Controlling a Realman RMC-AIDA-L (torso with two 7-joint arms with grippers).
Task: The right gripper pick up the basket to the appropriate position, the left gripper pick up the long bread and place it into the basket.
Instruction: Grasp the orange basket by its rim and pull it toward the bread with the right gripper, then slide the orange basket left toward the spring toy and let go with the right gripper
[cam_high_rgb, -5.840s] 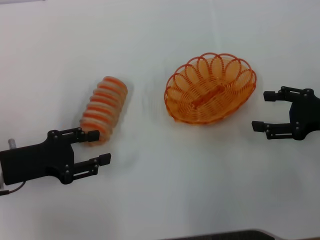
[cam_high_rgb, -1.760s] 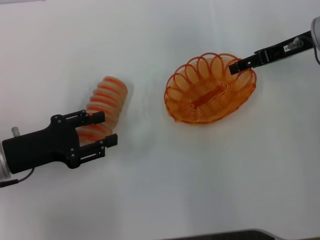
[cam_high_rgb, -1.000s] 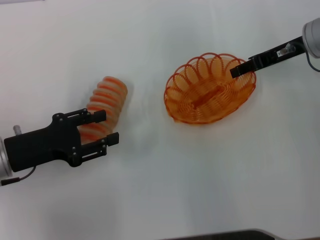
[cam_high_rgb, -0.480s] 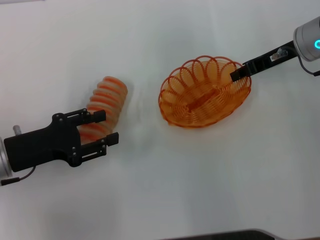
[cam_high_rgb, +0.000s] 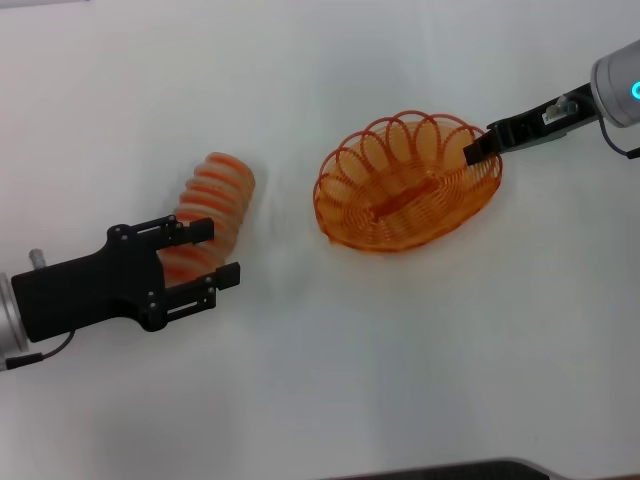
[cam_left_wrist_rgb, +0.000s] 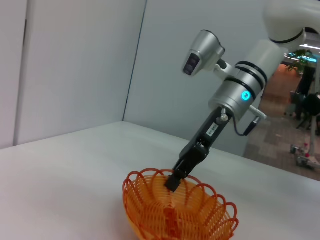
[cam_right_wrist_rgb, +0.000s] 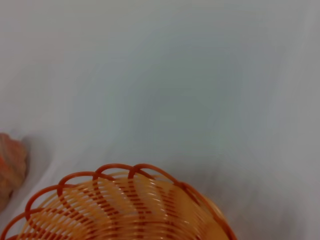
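The orange wire basket (cam_high_rgb: 345, 222) sits right of centre on the white table. My right gripper (cam_high_rgb: 478, 152) comes in from the upper right and is shut on the basket's right rim. The left wrist view shows this gripper (cam_left_wrist_rgb: 175, 181) on the rim of the basket (cam_left_wrist_rgb: 145, 210). The long bread (cam_high_rgb: 215, 192), pale with orange stripes, lies at the left. My left gripper (cam_high_rgb: 212, 253) is open, its fingers above the bread's near end. The right wrist view shows the basket rim (cam_right_wrist_rgb: 125, 170) and the bread's end (cam_right_wrist_rgb: 9, 165).
The white table (cam_high_rgb: 400, 350) stretches in front of and between the bread and the basket. A dark edge (cam_high_rgb: 450, 470) shows at the table's near side.
The basket has slid a little to the left with my right gripper on its rim. My left gripper has stayed at the bread's near end.
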